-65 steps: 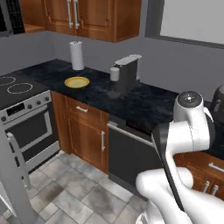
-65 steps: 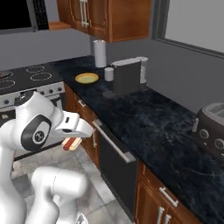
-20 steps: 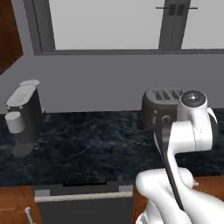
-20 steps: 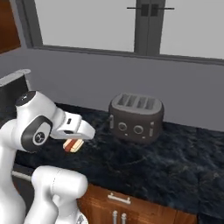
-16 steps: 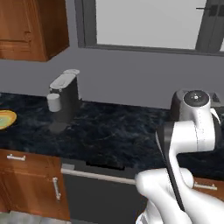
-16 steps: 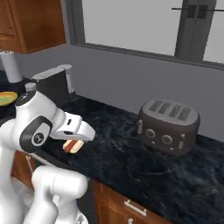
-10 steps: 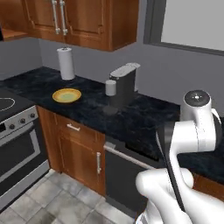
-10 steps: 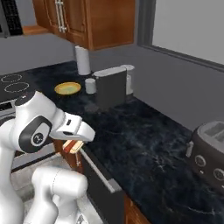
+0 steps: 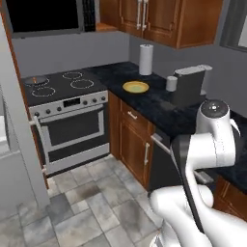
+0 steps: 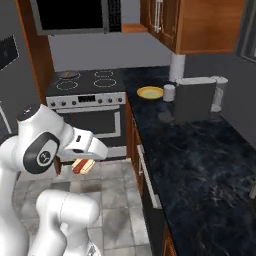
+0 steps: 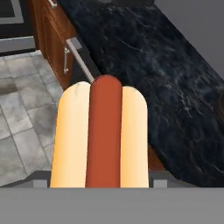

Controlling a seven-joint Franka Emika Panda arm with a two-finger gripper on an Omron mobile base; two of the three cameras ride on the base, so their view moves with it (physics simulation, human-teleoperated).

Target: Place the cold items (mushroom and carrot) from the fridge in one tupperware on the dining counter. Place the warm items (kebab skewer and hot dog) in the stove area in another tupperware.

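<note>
One hot dog (image 11: 98,140) sits clamped lengthwise in my jaws (image 10: 80,165), red sausage between two pale halves of bun, its far end pointing away from me. From the right base view the hot dog (image 10: 83,164) hangs low by my white arm, over the grey tiled floor (image 9: 91,207) and in front of the oven door (image 10: 100,125), well short of the table (image 10: 200,155).

Taking the black stone table as my landmark: in the hand view its near edge runs just beyond the tip of the hot dog, with brown cabinet doors (image 11: 50,39) and a dark panel with a long handle below it. Along the top, moving away from me, comes a boxy grey coffee machine (image 10: 195,100) (a small pale cup (image 10: 169,92) stands right beside it), then a round yellow plate (image 10: 150,92), then an upright white paper roll (image 10: 177,66) at the back near the wall. Wooden wall cupboards (image 10: 200,25) hang above that stretch.

At the table's far-left end the stove (image 10: 87,80) joins it, four burner rings on top, with a black microwave (image 10: 70,15) mounted over it.
</note>
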